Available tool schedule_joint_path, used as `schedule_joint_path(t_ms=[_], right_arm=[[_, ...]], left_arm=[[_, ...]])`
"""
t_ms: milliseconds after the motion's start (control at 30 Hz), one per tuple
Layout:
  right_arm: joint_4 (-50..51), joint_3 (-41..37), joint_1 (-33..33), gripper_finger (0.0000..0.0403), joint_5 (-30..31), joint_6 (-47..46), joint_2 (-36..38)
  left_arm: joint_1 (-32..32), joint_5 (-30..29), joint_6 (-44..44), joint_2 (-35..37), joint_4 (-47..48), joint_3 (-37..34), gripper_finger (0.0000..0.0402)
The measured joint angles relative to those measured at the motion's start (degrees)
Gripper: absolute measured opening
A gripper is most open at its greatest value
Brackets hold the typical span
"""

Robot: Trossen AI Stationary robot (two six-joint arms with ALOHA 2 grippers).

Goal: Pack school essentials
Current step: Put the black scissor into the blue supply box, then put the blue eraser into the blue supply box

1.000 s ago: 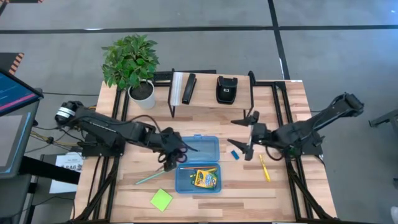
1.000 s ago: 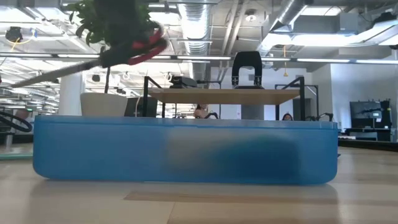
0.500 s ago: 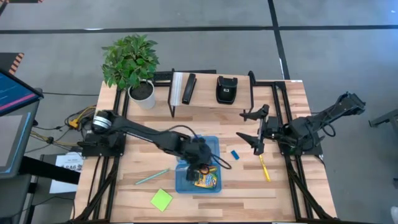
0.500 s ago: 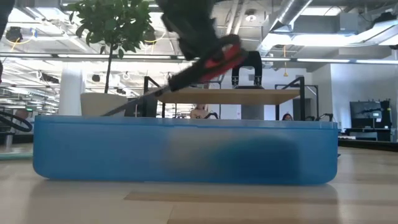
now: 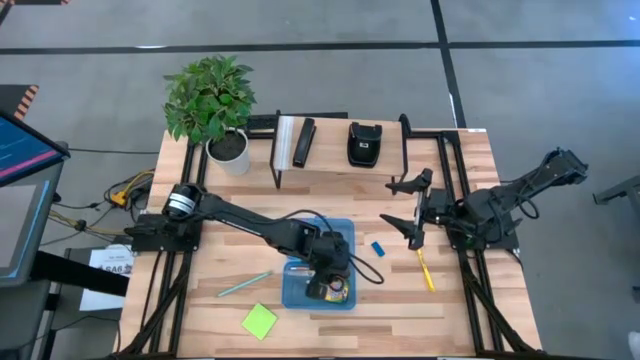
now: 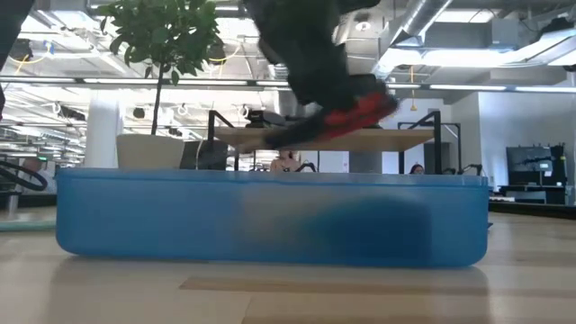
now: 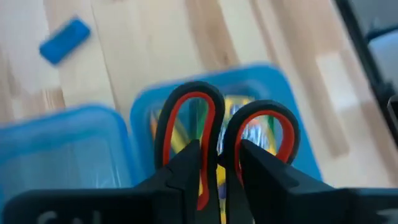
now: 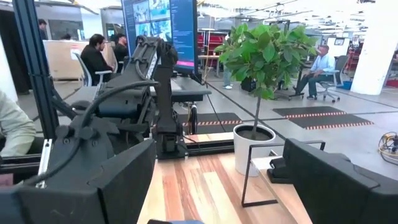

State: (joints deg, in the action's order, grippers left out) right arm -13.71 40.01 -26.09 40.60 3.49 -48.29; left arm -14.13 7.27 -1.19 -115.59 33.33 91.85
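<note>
My left gripper hangs over the open blue box, shut on the red-handled scissors. In the low view the scissors hover just above the box's rim. The yellow-green crayon box lies inside the blue box. On the table lie a teal pencil, a lime-green sticky-note pad, a small blue eraser and a yellow pencil. My right gripper waits open, raised above the table's right part. My left gripper pinches the scissors between its two fingers where the two handle loops join. It comes slanting down from the table's left. The red loops stick out past the fingertips. The scissors hang lifted clear over the blue box, close to level.
A potted plant stands at the far left. A small shelf at the far edge carries a black hole punch and a black bar with a white pad. The box's lid lies open on its far side. People sit in the room beyond.
My left gripper has swung from left of the blue box toward the table's right and down, rolling as it went, and now hangs over the box. The scissors travelled with it, staying clear of the table. My right gripper drew back slightly toward the right edge.
</note>
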Motion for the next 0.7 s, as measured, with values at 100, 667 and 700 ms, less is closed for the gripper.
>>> schedule_joint_path(t_ms=[100,667,700], right_arm=[[0.01,0.00,0.02,0.0372,0.00,0.00,0.00],[-0.07,0.00,0.02,0.0372,0.00,-0.44,-0.02],[-0.05,0.00,0.02,0.0372,0.00,-0.44,-0.02]], left_arm=[[-0.03,0.48,-0.91,0.11,-3.65,0.01,0.0119],[-0.94,-3.44,-2.44,7.76,-4.61,-0.15,0.0122],[-1.28,-4.71,-2.14,9.24,-4.44,-0.19,0.0121]])
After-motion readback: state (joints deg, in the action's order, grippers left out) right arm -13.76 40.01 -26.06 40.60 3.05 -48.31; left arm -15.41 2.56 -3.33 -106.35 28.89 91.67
